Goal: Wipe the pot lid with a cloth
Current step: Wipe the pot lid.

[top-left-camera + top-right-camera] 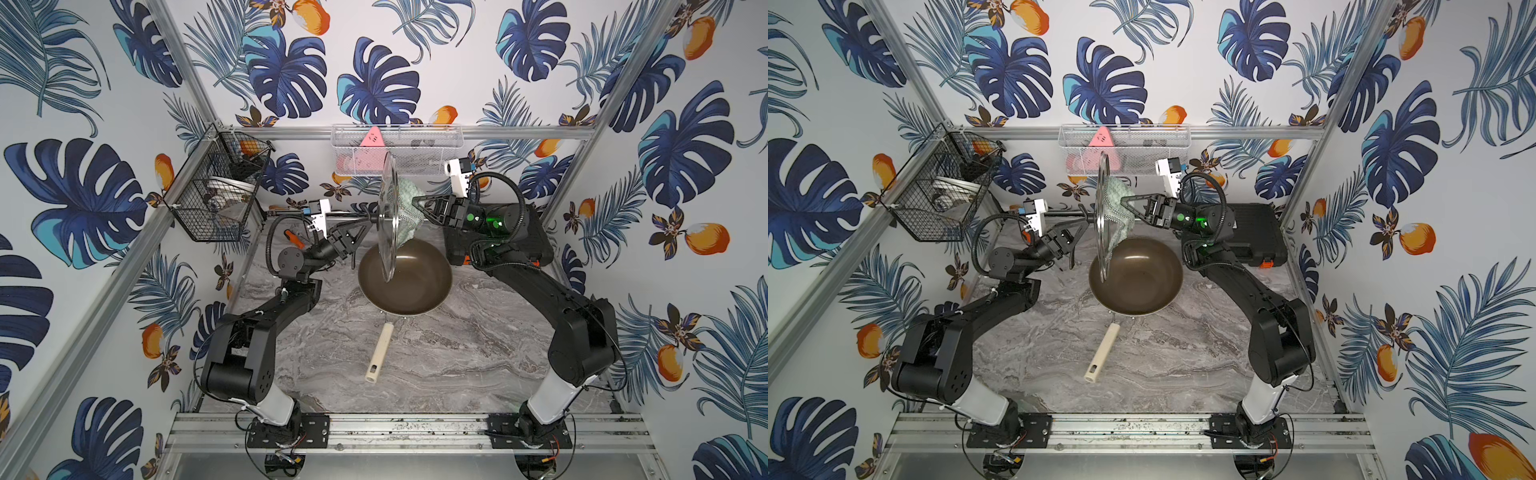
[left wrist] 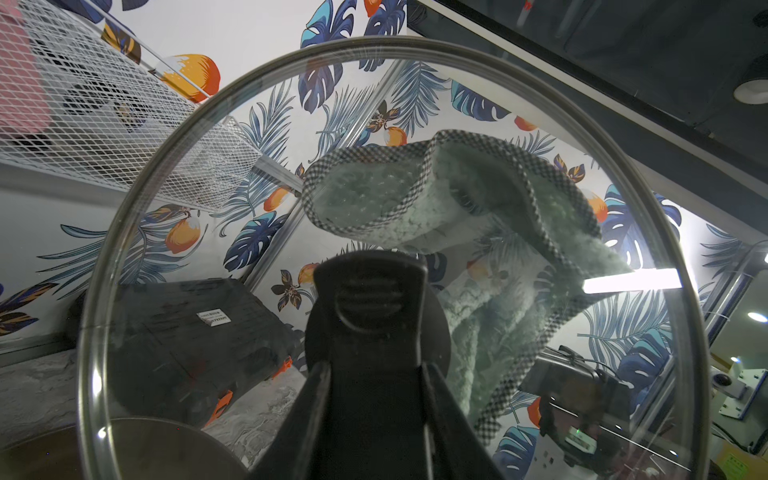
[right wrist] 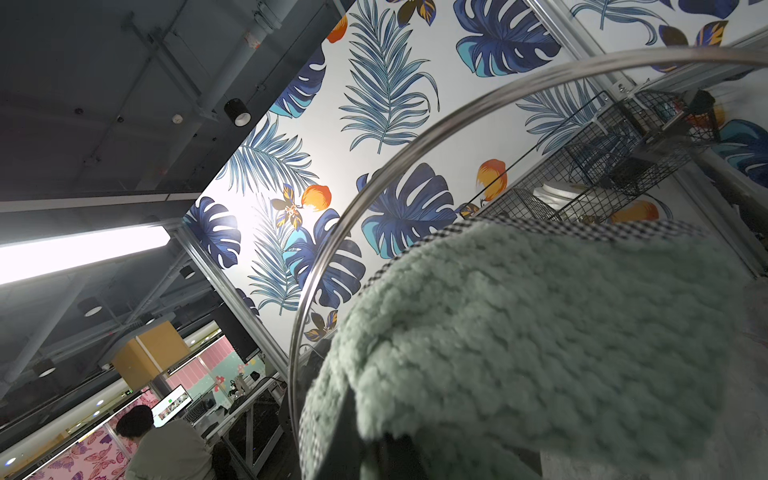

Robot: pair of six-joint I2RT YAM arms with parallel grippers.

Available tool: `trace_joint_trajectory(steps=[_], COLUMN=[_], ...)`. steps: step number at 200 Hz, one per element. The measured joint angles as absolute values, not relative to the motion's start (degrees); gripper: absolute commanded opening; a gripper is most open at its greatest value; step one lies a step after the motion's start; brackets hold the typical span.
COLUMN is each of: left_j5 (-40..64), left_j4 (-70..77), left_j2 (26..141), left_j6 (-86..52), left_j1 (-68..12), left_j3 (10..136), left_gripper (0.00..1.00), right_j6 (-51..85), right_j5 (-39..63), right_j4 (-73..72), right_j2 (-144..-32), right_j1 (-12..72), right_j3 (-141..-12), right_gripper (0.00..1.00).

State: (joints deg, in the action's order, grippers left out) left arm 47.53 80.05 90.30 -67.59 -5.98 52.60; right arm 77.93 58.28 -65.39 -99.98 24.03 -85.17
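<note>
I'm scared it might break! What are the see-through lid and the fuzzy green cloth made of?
The pot lid looks like clear glass: the wallpaper shows straight through it. Its shiny rim is probably metal, and its matte black handle likely plastic. The cloth looks like soft, nubbly pale green fabric with a checked woven edge.

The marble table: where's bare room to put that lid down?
Widest bare marble lies between the pan's cream handle and the right arm; narrower patch beside the left arm. Crowded at back: frying pan, black case.
</note>
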Motion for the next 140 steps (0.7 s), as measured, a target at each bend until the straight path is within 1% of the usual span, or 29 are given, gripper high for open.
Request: trace_joint_trajectory(steps=[67,140], left_j5=[47.53,47.44], left_j4=[80.07,80.36], left_j2=[90.02,91.11], left_j6=[-70.83,-73.41], left_j1=[-6.83,-10.52], left_j3=[54.41,56.40], left_gripper=[0.00,0.00], right_j6=[75.11,71.79], right_j5=[57.25,56.01], right_j4=[-61.78,-57.98], right_j2=[-100.36,-101.21], right_j1=[24.36,24.43], right_j3=[-89.30,-91.50], right_gripper=[0.00,0.00])
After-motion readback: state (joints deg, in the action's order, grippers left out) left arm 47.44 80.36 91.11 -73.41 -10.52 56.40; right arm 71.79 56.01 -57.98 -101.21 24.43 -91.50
